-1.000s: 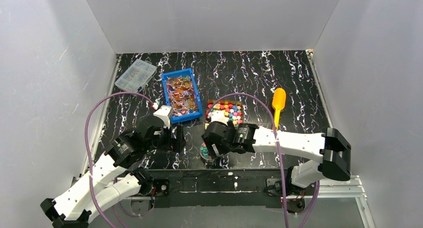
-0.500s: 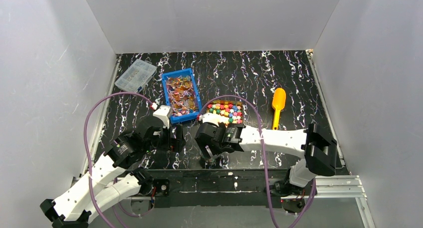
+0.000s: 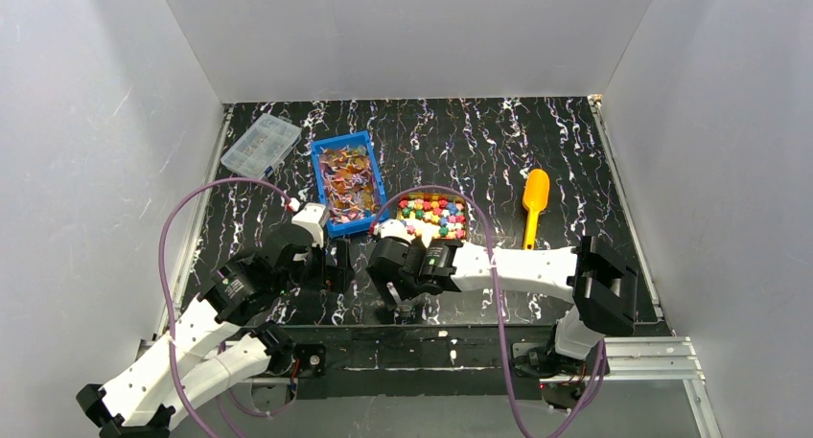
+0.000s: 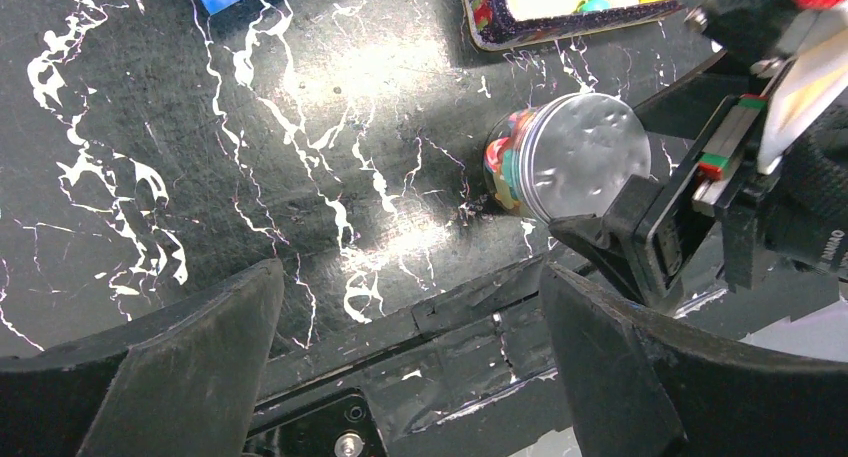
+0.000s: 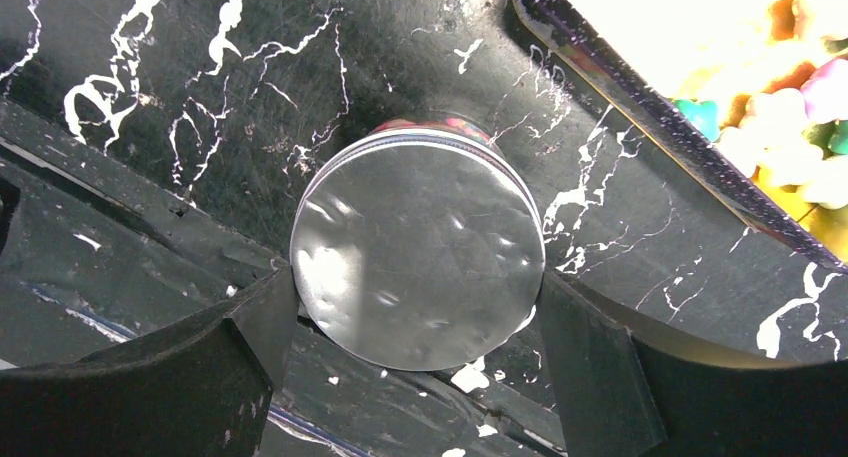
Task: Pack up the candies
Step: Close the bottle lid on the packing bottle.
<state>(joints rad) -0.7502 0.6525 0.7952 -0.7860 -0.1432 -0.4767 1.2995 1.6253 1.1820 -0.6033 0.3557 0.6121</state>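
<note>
The right gripper point(image 5: 415, 322) grasps a lidded jar point(image 5: 420, 252) of candies point(image 4: 505, 157) beside the candy tray point(image 5: 640, 107) — the left gripper point(image 4: 410, 332) hangs released nearby.

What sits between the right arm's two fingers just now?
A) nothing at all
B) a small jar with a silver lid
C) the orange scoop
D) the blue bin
B: in the right wrist view the jar with its silver lid sits squarely between the right gripper's two black fingers.

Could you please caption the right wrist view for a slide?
Right gripper straddling a silver-lidded jar of candies beside the candy tray.
</note>
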